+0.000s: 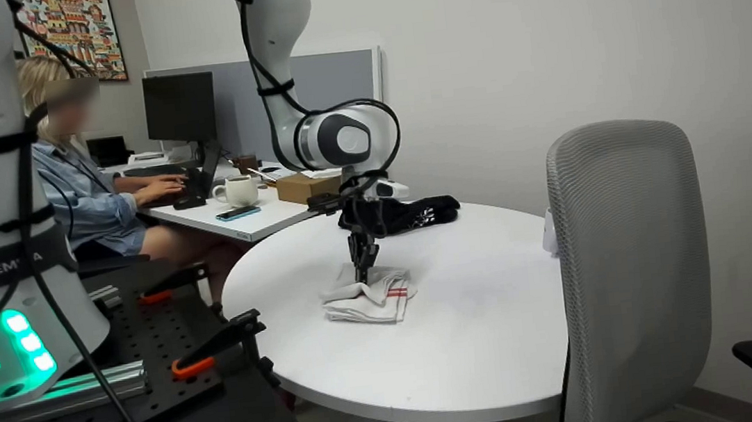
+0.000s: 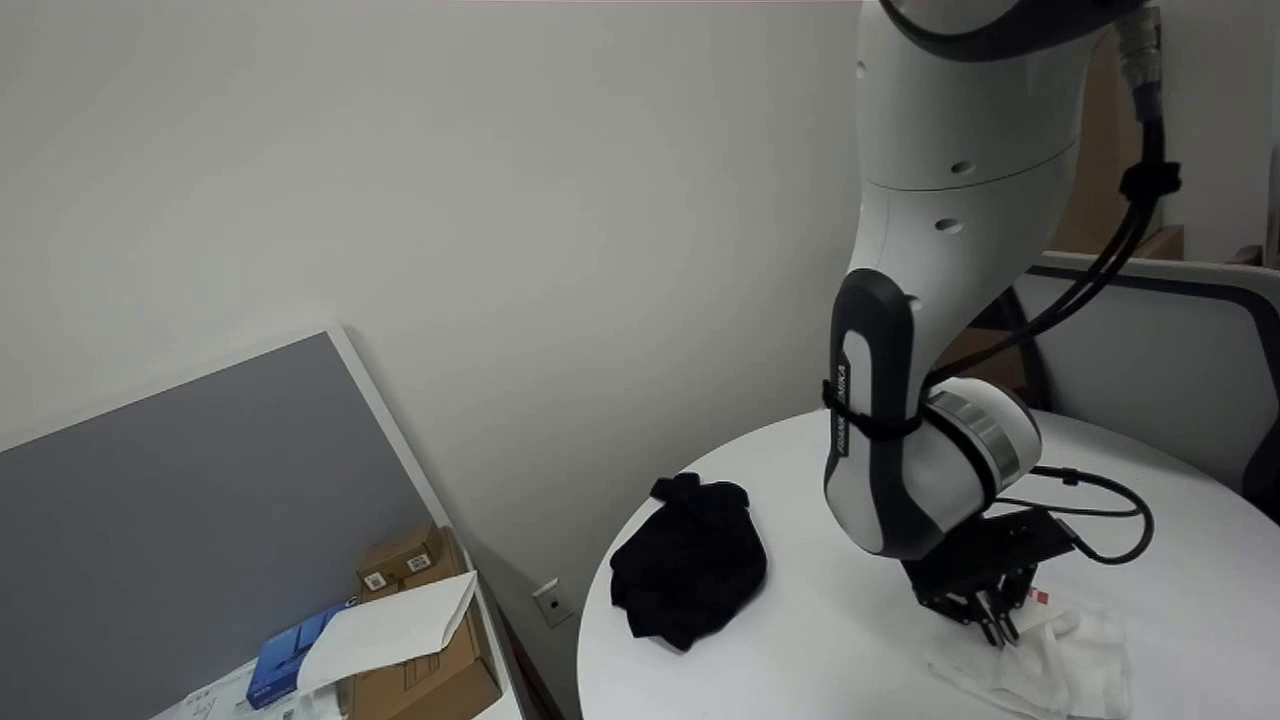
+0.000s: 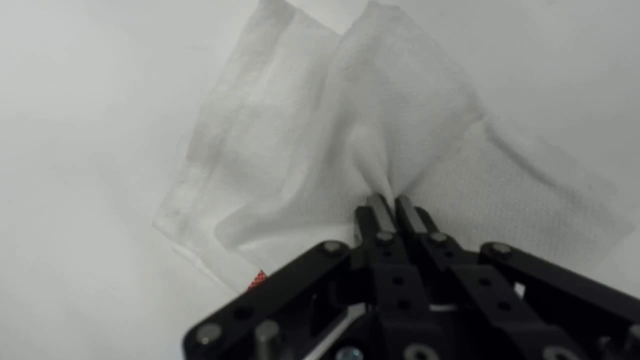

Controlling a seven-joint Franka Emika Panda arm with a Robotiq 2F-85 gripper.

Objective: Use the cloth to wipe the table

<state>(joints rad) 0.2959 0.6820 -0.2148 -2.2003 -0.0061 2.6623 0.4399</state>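
Fingers (image 3: pixel 382 215) are sitting nearly together, pinching a raised fold of cloth (image 3: pixel 350 125); gripper (image 3: pixel 391 201) is pointing down, lower middle of the wrist view. Cloth is lying folded on the white table (image 1: pixel 479 326), near center of frame in an exterior view, red stripes showing at its right. Probably release stage, letting go just ahead.

Risks: opening too little could be pulling the fold up as the fingers leave. Loose layers could be bunching or unfolding if only the top one is being held. Fingers are reaching close to the table; too much downward push could be scraping it. A wide move away could be snagging the black fabric (image 2: pixel 690 565), lying left of the gripper in an exterior view.

Containers: white mug (image 1: pixel 241 191) is standing on the desk (image 1: pixel 272 219), left of center, contents not visible. Cardboard box (image 2: pixel 430 685), lower left in an exterior view, is sitting partly under white paper (image 2: pixel 390 632); inside hidden.
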